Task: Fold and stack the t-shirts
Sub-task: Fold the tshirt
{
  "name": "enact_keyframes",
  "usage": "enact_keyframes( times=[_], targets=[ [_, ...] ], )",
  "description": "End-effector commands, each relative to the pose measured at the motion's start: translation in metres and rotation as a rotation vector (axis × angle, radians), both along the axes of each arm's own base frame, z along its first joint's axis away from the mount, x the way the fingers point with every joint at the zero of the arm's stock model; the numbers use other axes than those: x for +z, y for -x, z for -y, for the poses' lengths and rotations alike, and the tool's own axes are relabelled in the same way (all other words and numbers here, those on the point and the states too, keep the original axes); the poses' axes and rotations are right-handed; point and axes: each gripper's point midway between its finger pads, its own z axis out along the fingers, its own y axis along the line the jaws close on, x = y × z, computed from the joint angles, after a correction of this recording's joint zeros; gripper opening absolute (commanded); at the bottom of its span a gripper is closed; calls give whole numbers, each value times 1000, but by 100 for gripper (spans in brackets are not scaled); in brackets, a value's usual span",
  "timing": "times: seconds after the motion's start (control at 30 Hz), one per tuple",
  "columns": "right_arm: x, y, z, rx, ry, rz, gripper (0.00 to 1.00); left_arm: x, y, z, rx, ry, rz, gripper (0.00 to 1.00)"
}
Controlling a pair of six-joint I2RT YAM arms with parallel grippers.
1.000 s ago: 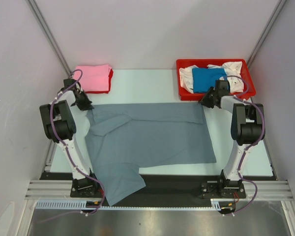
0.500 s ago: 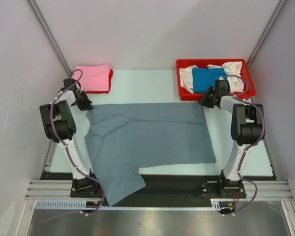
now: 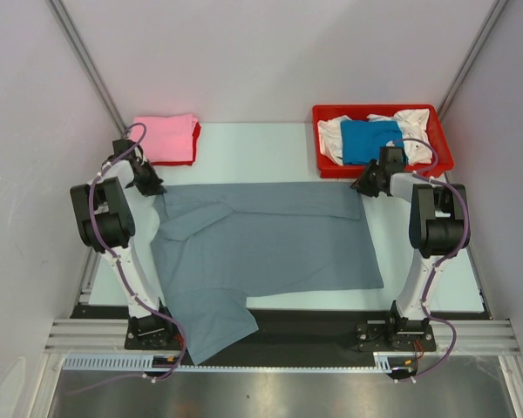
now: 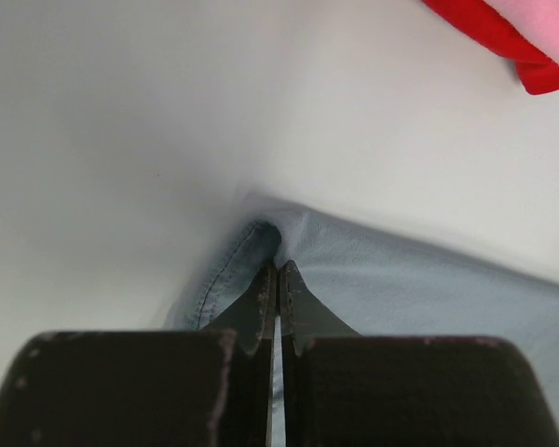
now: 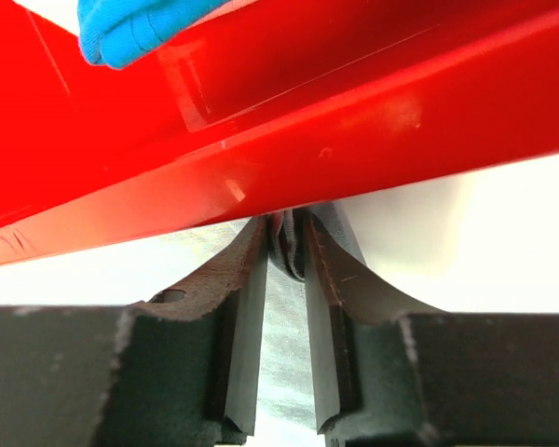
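- The grey shirt (image 3: 261,239) lies spread flat over the middle of the surface (image 3: 261,152), between the two arms.
- Its near left part hangs over the near edge of the surface.
- The left fingers (image 3: 157,190) are pressed tight together on the shirt's far left corner; the left wrist view shows a stitched hem bunched at their tips.
- The right fingers (image 3: 360,185) stand narrow, pinching a small fold of grey cloth at the far right corner.
- That corner sits just beside the near wall of the red tray (image 3: 444,155), at the far right.
- A blue shirt (image 3: 369,139) lies in the tray on top of a crumpled white shirt (image 3: 414,122).
- At the far left, a folded pink shirt (image 3: 164,138) rests on a red shirt (image 3: 194,150), well apart from the tray.
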Motion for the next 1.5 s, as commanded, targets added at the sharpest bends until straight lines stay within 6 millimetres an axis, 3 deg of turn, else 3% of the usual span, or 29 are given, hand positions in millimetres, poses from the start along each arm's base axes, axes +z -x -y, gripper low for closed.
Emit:
enact_keyframes(
  times=[0.0,0.17,0.2,0.23,0.3,0.4,0.5,0.6,0.8,0.87,0.9,0.97,1.0,1.03,1.07,1.1,1.13,1.17,1.2,1.27,1.33,1.37,1.43,1.47],
  targets=[
    [13,-5,3,9,29,48,26,4,-8,-2,-17,-18,19,0],
    [18,-6,5,0,42,56,24,5,-9,-3,-15,-19,20,0],
    [19,-6,8,-9,47,56,21,6,-9,-3,-15,-19,22,0],
    [19,-7,10,-18,44,59,7,5,-10,-3,-15,-19,22,0],
    [22,-10,16,-45,56,73,0,7,-11,-4,-11,-23,27,1],
    [28,-20,22,-76,79,116,0,5,-9,-4,-5,-17,22,0],
    [45,-43,24,-83,81,208,0,2,-6,-2,-4,-9,14,0],
    [47,-55,27,-95,87,220,0,2,-5,-4,-1,-4,15,0],
    [27,-54,30,-95,86,171,1,4,-6,-6,5,-4,25,0],
    [21,-53,30,-79,93,155,8,8,-8,-4,0,6,35,1],
    [20,-52,30,-69,106,146,16,10,-8,-3,3,5,36,11],
    [19,-47,30,-61,130,92,23,20,-4,-8,34,-22,39,25],
    [16,-36,30,-49,147,35,27,23,0,-7,37,-24,40,40],
    [20,-34,29,-39,154,22,30,38,0,-10,44,-44,69,45],
    [34,-37,28,-32,176,29,32,47,3,-10,48,-61,80,49],
    [33,-21,32,-23,204,-40,37,49,10,-10,52,-69,72,55],
    [39,-15,21,4,222,-51,40,54,14,-10,53,-82,74,58],
    [43,-9,27,-18,265,-68,43,72,18,-11,63,-109,101,62],
    [57,4,28,-19,278,-83,46,69,30,-8,64,-110,74,74],
    [61,25,31,-24,290,-126,48,91,43,-1,58,-115,109,73],
    [81,36,25,3,301,-106,48,90,63,12,33,-99,92,70],
    [84,42,19,28,309,-105,48,103,67,27,-5,-127,122,69],
    [95,51,-12,118,283,-74,48,104,80,47,-109,-210,95,67],
    [97,52,-25,146,262,-65,48,105,84,72,-195,-266,92,67]
  ],
)
